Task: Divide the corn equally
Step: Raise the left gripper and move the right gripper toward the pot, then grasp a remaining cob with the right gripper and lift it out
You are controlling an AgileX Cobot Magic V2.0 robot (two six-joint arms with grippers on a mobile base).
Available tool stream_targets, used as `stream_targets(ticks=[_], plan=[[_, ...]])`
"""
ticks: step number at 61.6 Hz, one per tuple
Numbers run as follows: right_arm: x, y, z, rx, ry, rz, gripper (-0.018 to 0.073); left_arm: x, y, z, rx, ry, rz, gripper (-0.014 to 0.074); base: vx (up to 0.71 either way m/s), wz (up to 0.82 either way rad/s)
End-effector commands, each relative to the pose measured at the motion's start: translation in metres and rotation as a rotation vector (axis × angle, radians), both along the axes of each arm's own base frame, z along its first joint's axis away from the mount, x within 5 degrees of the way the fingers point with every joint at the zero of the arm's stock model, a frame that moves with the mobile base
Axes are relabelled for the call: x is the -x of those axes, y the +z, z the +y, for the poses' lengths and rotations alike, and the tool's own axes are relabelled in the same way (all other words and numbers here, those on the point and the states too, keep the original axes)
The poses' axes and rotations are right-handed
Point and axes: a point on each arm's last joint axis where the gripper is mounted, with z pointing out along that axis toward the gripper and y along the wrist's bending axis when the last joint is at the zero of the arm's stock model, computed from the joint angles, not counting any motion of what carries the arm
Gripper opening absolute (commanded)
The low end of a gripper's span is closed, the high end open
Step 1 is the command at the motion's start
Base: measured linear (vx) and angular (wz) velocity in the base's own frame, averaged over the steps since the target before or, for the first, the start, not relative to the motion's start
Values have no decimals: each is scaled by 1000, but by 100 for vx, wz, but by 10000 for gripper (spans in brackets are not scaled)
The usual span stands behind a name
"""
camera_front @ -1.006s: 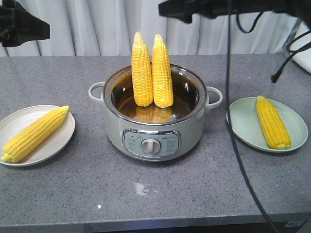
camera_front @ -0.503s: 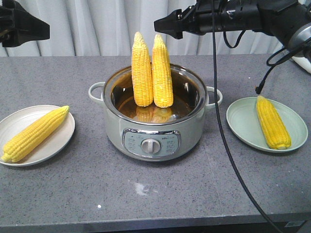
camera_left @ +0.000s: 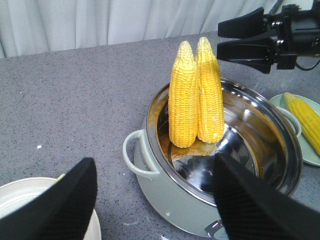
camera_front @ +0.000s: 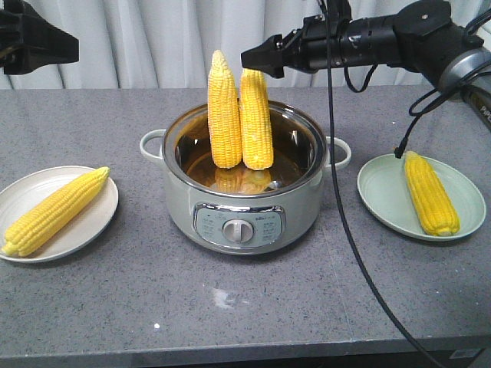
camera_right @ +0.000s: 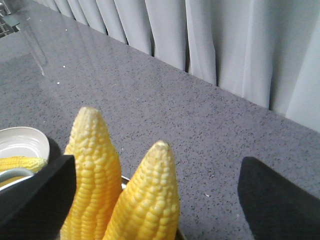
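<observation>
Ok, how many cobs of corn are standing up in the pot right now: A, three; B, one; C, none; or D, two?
D: the taller cob and the shorter cob stand upright side by side in the pot, tips pointing up above its rim.

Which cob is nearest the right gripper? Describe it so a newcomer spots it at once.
Find the grey-green electric pot in the middle of the counter. Of the pair standing upright in it, side by side, it is the standing cob on the green plate's side, its tip next to the open right gripper. The plate cobs lie flat, and its neighbour stands on the white plate's side.
</observation>
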Motion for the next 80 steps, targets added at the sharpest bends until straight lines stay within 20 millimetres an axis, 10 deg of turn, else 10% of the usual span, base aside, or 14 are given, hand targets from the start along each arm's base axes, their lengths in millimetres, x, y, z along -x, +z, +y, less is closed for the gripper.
stream_targets(ticks=[1, 23, 57, 80], plan=[[12, 39, -1, -60, -1, -80, 620, 9, 19, 0, 52, 8, -95, 481, 0, 0], [8, 21, 1, -43, 34, -29, 568, 9, 19, 0, 51, 8, -97, 481, 0, 0], [9, 20, 2, -18, 58, -41, 60, 8, 19, 0, 52, 9, -99, 481, 0, 0], [17, 47, -2, -34, 32, -129, -8, 8, 19, 0, 52, 9, -99, 481, 0, 0]])
